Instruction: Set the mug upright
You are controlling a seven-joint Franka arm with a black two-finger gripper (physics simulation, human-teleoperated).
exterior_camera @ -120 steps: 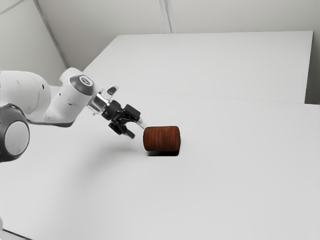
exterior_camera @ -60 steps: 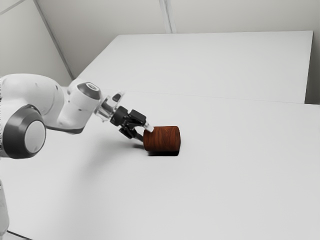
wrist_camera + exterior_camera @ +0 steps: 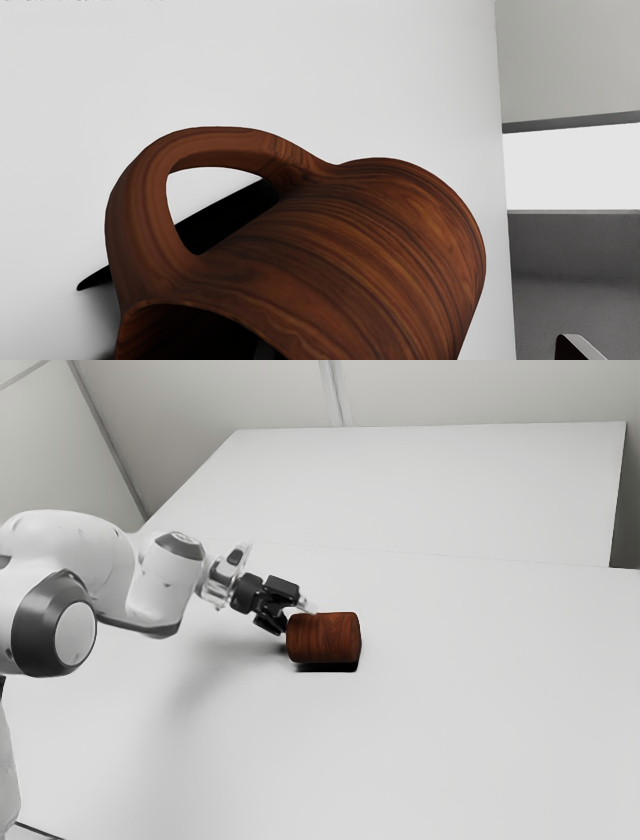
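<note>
The gripper (image 3: 297,618) is now farther toward the exterior view's right, one finger inside the mug's (image 3: 324,638) mouth.

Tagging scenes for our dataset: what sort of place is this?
Probably a bare, lab-like test room: plain white table, pale, undecorated walls, and a robot arm over the table by a wood-grained mug.

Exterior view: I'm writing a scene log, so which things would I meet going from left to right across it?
White arm → black gripper → brown mug lying on its side.
</note>
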